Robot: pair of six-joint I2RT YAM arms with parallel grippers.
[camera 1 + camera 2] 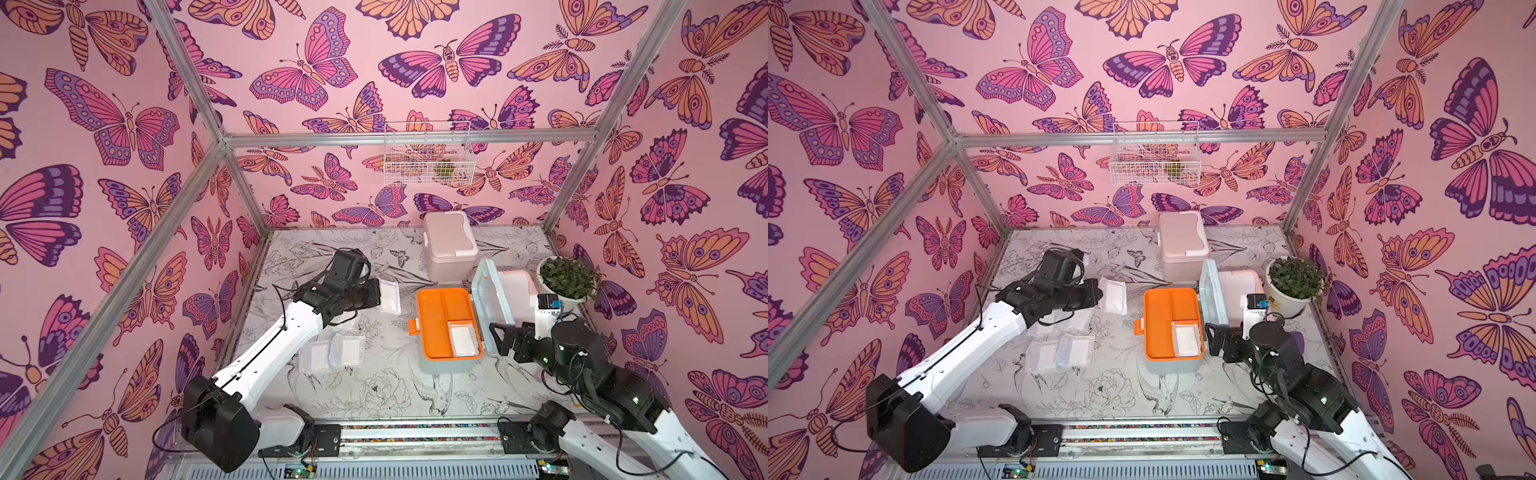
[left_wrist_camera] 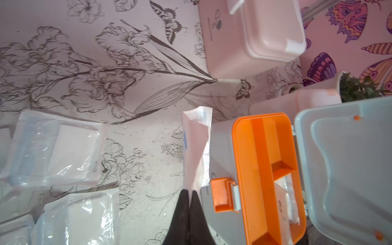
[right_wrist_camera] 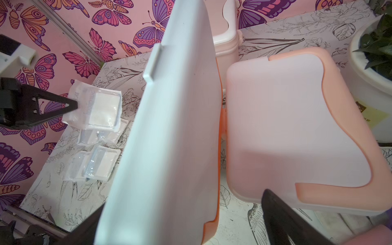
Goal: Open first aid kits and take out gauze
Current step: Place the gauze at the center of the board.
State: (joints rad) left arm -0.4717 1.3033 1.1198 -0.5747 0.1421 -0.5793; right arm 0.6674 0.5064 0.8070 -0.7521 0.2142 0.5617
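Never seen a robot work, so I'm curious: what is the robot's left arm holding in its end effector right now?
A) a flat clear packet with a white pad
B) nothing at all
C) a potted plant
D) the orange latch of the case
A: the left end effector is shut on the edge of a gauze packet, beside the open blue-grey kit.

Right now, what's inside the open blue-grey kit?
An orange tray fills the top of the blue-grey kit. Its small corner compartment holds one gauze packet; the other compartments show bare orange. Whatever lies beneath the tray is covered.
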